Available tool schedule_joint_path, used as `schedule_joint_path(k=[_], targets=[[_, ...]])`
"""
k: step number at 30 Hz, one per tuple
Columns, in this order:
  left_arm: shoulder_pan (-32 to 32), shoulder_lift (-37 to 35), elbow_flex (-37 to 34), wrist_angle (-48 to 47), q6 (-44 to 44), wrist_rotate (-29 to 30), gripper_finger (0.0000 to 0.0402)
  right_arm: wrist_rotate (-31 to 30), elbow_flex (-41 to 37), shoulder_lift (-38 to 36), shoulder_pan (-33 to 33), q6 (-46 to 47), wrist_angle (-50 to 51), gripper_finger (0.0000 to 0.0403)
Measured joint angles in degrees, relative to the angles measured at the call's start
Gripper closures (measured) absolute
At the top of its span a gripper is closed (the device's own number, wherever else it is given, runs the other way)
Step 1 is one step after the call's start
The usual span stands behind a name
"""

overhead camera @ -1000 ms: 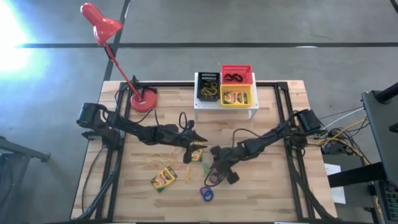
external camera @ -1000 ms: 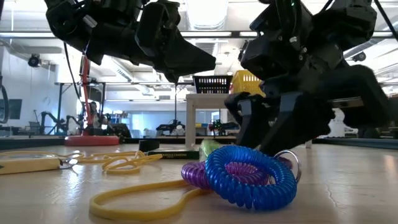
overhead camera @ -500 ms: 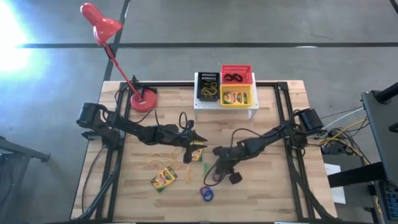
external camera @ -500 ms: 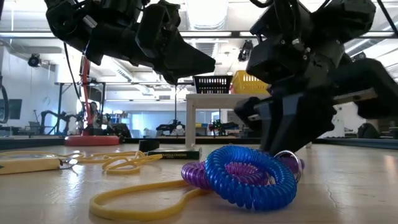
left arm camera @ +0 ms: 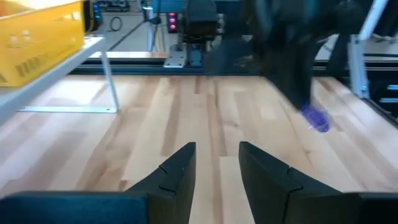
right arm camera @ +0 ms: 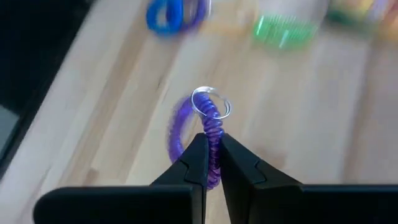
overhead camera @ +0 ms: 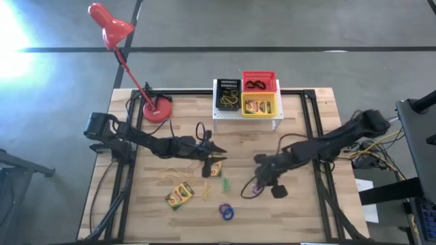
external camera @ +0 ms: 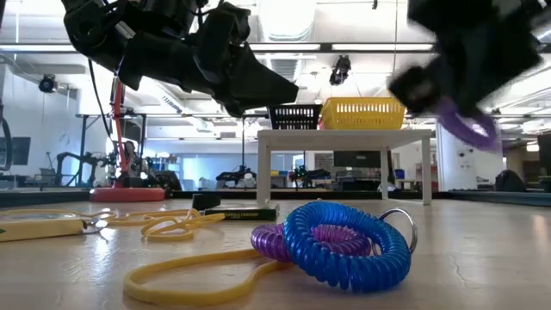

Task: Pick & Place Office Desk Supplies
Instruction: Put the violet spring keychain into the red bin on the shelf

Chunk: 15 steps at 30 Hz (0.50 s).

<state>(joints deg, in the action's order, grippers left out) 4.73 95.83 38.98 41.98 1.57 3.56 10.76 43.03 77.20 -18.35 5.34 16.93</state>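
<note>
My right gripper [overhead camera: 261, 181] is shut on a purple coil ring [right arm camera: 186, 127] that carries a small metal key ring [right arm camera: 211, 102], above the table's middle right. My left gripper [left arm camera: 217, 168] hangs open above a crayon box [overhead camera: 216, 168] at the table's middle, with nothing between its fingers. A second crayon box [overhead camera: 179, 195], a green ring [overhead camera: 225, 184], a blue ring on a purple one [external camera: 344, 241] and yellow rubber bands [overhead camera: 178, 171] lie flat on the wood. My right gripper pinches the purple ring's coil [right arm camera: 213, 132] between its two fingers, just beside the metal key ring. The fingers slant down from the table's right side. The ring hangs below the fingertips [external camera: 465, 120], clear of the table.
A white stand [overhead camera: 246, 116] at the far middle bears a black basket [overhead camera: 229, 95], a red basket [overhead camera: 259, 82] and a yellow basket [overhead camera: 259, 106]. A red desk lamp [overhead camera: 157, 109] stands at the far left. Bare wood lies between the stand and my right gripper.
My right gripper has shut on the purple ring, then risen and gone toward the table's right edge. The ring has been lifted clear of the wood and hangs from the fingers.
</note>
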Motion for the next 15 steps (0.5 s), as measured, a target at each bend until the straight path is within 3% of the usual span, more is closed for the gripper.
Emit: schedule_joint_path(k=[4,7,9,12,15], targets=[[0.0,0.0,0.0,0.0,0.0,1.6,0.0272,-14.1,-1.5,-8.5,2.8,-12.0,-14.0,0.0382],[0.0,0.0,0.0,0.2,0.0,1.6,0.0272,-32.1,-2.4,-11.9,8.2,-12.4,-25.5,0.0378],[0.0,0.0,0.0,0.2,0.0,1.6,0.0272,-41.0,-0.6,-13.8,14.8,-10.4,-26.8,0.0375],[0.0,0.0,0.0,0.2,0.0,1.6,0.0272,-42.8,4.8,-15.7,27.0,-9.6,-20.1,0.0372],[-0.2,0.0,0.0,0.2,0.0,1.6,0.0272,-35.2,12.8,-13.5,40.1,-7.2,-5.5,0.0371]])
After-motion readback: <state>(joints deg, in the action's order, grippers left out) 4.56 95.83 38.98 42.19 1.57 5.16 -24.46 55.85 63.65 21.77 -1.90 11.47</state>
